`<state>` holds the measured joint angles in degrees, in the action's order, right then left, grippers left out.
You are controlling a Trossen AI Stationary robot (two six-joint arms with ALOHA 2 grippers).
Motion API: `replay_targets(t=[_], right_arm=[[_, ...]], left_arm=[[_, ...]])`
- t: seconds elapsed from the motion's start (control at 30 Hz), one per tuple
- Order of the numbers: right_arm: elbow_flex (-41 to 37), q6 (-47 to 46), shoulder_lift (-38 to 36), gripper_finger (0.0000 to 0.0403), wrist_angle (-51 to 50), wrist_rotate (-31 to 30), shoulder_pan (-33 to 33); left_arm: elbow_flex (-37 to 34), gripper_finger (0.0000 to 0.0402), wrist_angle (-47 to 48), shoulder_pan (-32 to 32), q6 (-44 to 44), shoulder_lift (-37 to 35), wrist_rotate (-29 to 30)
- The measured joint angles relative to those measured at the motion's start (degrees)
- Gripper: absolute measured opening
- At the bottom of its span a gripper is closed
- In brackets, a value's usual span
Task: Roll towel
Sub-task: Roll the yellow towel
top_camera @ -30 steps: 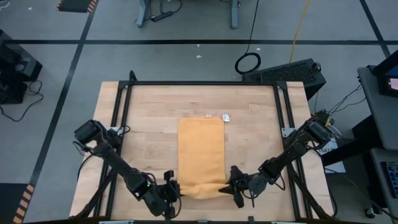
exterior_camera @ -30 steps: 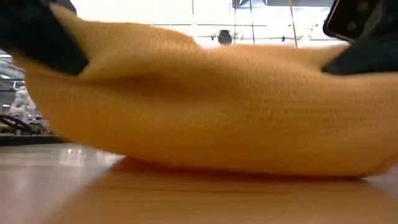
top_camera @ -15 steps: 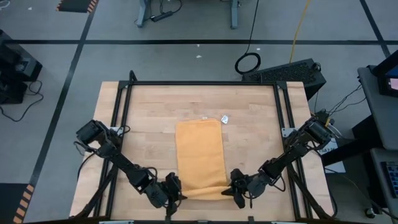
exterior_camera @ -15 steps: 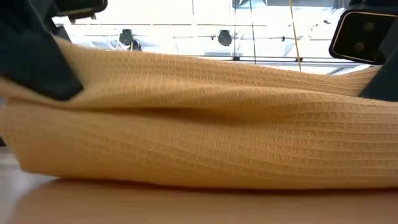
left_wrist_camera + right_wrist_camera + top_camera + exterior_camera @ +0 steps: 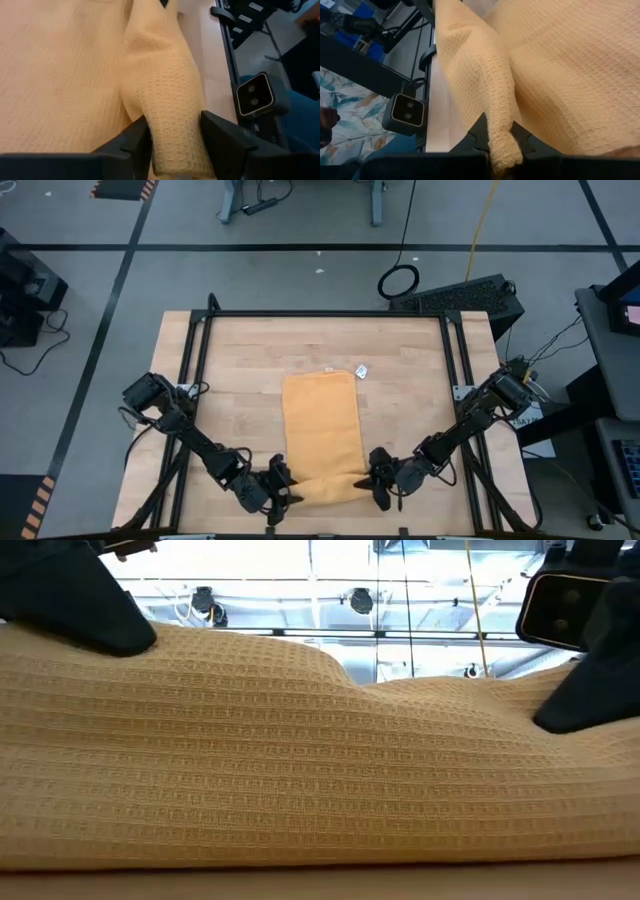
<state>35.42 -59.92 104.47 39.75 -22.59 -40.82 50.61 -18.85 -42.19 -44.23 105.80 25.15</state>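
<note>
The mustard-yellow towel lies flat on the wooden table, with a small white tag at its far right corner. Its near end is rolled into a thick roll that rests on the tabletop and fills the low view. My left gripper is at the roll's left end, open, with that end between its fingers. My right gripper is shut on the roll's right end. My left gripper has the roll's left end between its open fingers. The cloth fills the gap and meets both inner faces without being squeezed narrow. The fingers come from the table's left, slanting down, along the roll. My right gripper pinches the roll's right end between its two fingers, with several layers bunched into a narrow knob. The fingers come from the table's right, slanting down, along the roll. The roll lies on the table.
A black metal frame runs round the tabletop, its rails passing close by both arms. Bare wood shows beyond the towel's far edge and on both sides of it. Each wrist view shows a camera housing at the table's near rail.
Both grippers have sunk with the roll. It hung sagging clear of the table a second ago and now rests on the tabletop. The flat part has slid a little toward the near edge, and the tag has shifted with it.
</note>
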Motion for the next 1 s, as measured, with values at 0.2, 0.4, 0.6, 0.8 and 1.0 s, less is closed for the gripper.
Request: replay_targets(t=[0.2,0.4,0.6,0.8,1.0], right_arm=[[0.0,-0.7,0.0,0.0009,-1.8,-1.4,0.0],[0.0,-1.6,0.0,0.0009,-2.3,-1.1,0.0],[0.1,-2.5,0.0,0.0009,-3.0,3.1,0.4],[0.2,-1.8,0.0,0.0009,-4.4,4.8,1.5],[0.2,0.4,0.0,0.0017,-6.0,6.5,2.8]], left_arm=[[0.0,0.0065,0.3,0.1,0.1,0.0,-1.1],[0.0,0.0019,0.4,-0.2,-3.0,0.0,-3.4],[-1.0,0.0015,-0.6,-0.3,-8.9,3.7,-5.6],[-0.9,0.0020,-9.1,-0.3,-9.1,8.0,-8.8],[-0.9,0.0025,-9.2,-0.2,-9.2,8.1,-9.3]])
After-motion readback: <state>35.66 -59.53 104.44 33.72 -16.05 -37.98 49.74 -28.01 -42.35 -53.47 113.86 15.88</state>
